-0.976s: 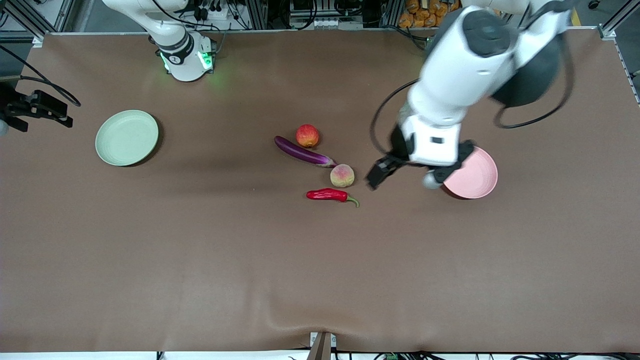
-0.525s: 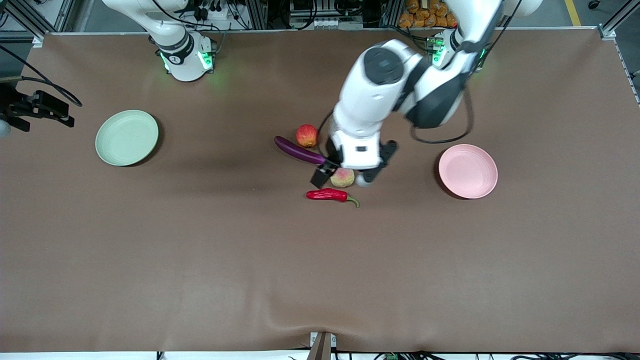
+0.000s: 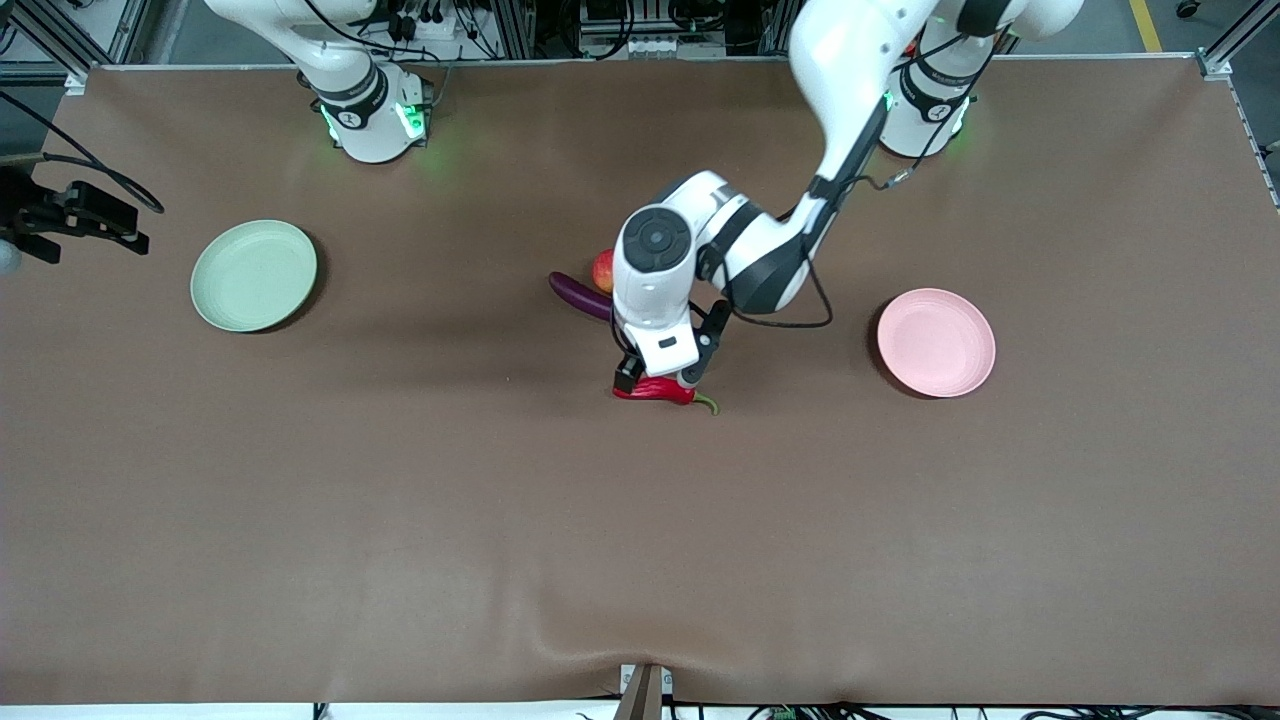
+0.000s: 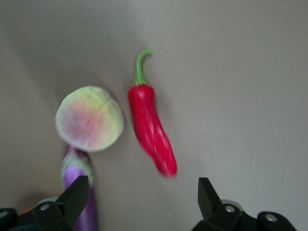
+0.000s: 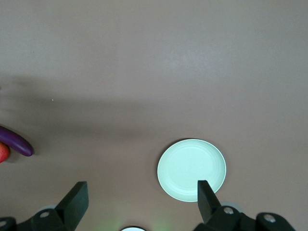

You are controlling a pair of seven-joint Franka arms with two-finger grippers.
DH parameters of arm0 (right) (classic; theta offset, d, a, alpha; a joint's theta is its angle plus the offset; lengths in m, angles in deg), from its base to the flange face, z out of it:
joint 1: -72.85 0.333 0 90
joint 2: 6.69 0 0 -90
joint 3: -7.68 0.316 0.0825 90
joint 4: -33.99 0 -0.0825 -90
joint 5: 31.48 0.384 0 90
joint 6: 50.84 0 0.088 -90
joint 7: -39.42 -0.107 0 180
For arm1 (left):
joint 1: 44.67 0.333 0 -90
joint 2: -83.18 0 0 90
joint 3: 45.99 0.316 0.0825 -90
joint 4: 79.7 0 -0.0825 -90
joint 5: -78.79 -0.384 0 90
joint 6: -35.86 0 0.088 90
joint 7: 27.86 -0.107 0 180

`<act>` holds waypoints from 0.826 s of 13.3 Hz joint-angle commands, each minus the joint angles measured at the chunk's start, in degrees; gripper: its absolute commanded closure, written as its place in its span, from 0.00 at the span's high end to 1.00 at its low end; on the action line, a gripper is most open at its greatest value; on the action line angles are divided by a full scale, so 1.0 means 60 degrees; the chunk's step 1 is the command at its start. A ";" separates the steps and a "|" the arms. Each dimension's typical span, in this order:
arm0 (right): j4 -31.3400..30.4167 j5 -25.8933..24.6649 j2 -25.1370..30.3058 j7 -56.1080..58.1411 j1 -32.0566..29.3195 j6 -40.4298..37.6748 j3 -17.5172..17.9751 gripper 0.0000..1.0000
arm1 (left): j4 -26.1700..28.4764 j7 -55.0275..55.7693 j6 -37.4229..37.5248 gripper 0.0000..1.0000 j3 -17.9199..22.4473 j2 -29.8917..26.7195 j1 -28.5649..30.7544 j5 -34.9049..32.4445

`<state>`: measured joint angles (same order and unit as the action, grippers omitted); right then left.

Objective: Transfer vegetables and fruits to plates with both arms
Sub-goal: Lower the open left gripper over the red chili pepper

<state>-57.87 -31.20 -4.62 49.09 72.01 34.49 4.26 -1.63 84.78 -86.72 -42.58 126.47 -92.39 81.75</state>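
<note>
My left gripper (image 3: 660,383) is open and empty, low over the middle of the table. In the left wrist view it (image 4: 142,185) hangs over bare table by the tip of the red chili pepper (image 4: 150,127), with the peach (image 4: 89,125) and the eggplant's end (image 4: 77,192) beside. In the front view the chili (image 3: 672,394) shows under the hand and the peach is hidden. The eggplant (image 3: 578,294) and apple (image 3: 602,270) are half covered. The pink plate (image 3: 936,342) and green plate (image 3: 254,275) are empty. My right gripper (image 5: 140,190) waits open, high above the green plate (image 5: 191,169).
The left arm's forearm (image 3: 830,150) stretches from its base to the fruit cluster. The brown table cover has a wrinkle at its edge nearest the front camera (image 3: 560,640). The right wrist view also catches the eggplant (image 5: 17,143) and a sliver of apple (image 5: 2,153).
My left arm swung from over the pink plate to the fruit cluster and came down over the peach and chili, gripper still open. The right arm barely moved.
</note>
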 commanded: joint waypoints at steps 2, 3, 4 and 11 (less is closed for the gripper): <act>0.0090 0.0143 -0.0052 -0.0045 -0.0108 -0.0101 0.0043 1.00 | -0.0269 0.1089 -0.0356 1.00 0.0544 0.0738 -0.0395 -0.0201; 0.0090 0.0143 -0.0052 -0.0045 -0.0108 -0.0115 0.0043 1.00 | -0.0254 0.1162 -0.0313 1.00 0.0530 0.0753 -0.0366 -0.0172; 0.0090 0.0143 -0.0052 -0.0045 -0.0108 -0.0115 0.0043 1.00 | -0.0268 0.1264 -0.0312 1.00 0.0544 0.0768 -0.0366 -0.0157; 0.0076 0.0143 -0.0052 -0.0045 -0.0108 -0.0115 0.0043 1.00 | -0.0547 0.2247 -0.1015 1.00 0.0515 0.1236 -0.0410 -0.0128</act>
<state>-57.89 -31.19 -4.72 49.09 72.00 34.37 4.23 -3.05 96.16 -92.00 -39.81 132.02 -94.47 81.66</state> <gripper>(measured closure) 0.000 0.000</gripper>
